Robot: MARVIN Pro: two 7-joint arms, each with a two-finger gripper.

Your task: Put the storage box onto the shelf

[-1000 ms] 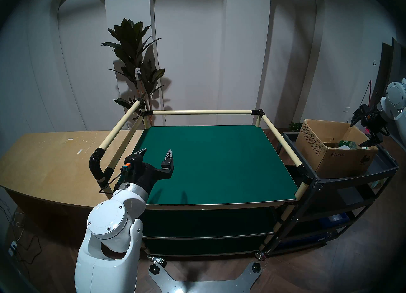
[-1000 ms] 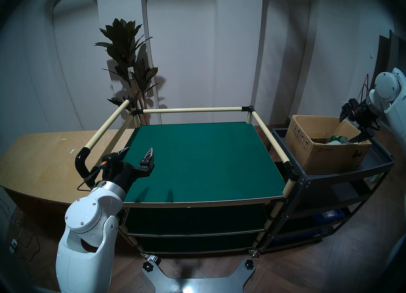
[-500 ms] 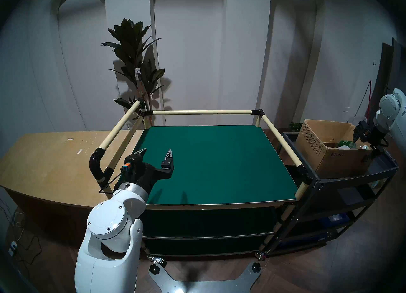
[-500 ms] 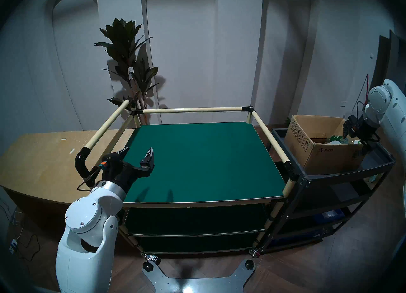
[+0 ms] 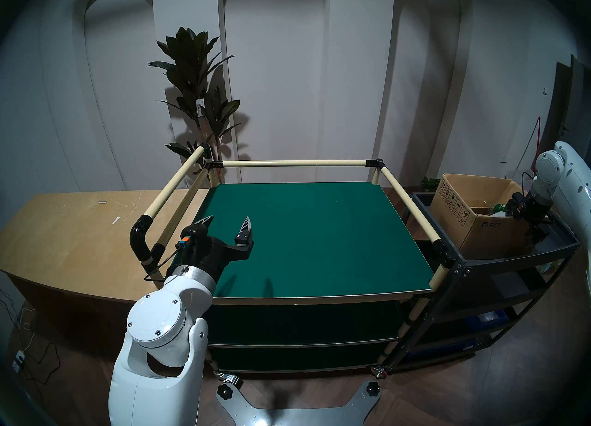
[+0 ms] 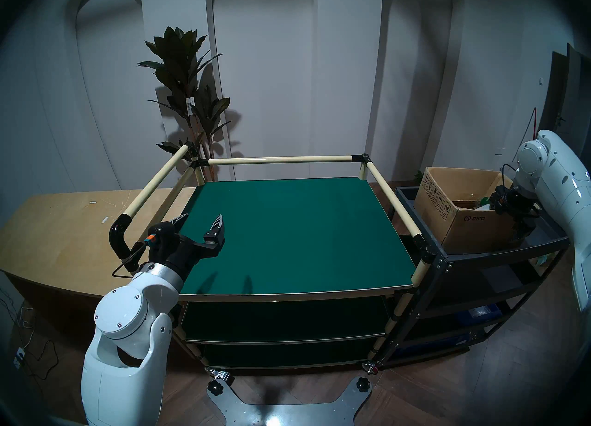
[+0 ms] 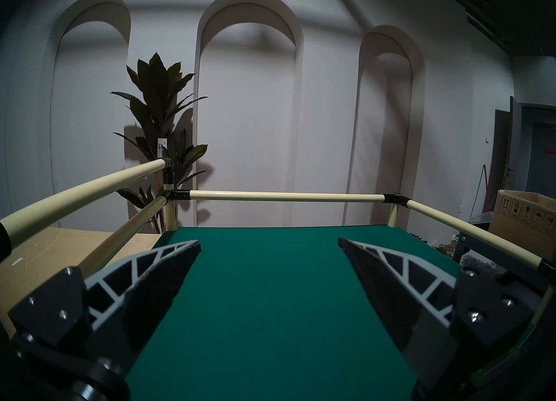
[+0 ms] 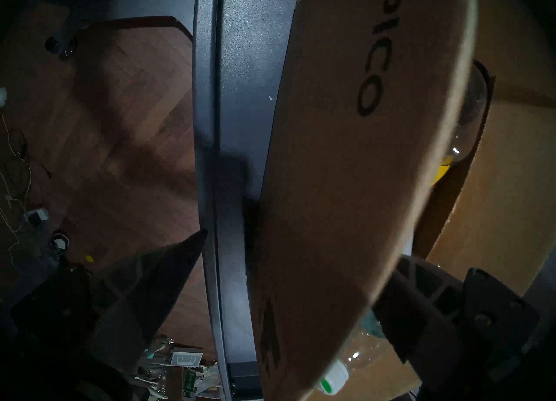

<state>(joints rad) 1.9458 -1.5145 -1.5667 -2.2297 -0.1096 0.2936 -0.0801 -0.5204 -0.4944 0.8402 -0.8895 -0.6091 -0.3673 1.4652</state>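
Brown corrugated cardboard storage box (image 5: 489,220) sitting on black metal tray cart (image 5: 518,256), beside green-boarded, cream-railed shelf (image 5: 307,240).
"PICO" is showing in black; right gripper (image 8: 288,256) is straddling that wall, jaws apart; left gripper (image 7: 267,244) is gaping, empty.

My right arm has come down. A second ago my right gripper (image 5: 533,224) was up in the air above the storage box (image 5: 489,227), pointing mostly down. Now it points down at the near right corner of the box. One finger (image 8: 156,283) is outside the box wall and the other is inside.
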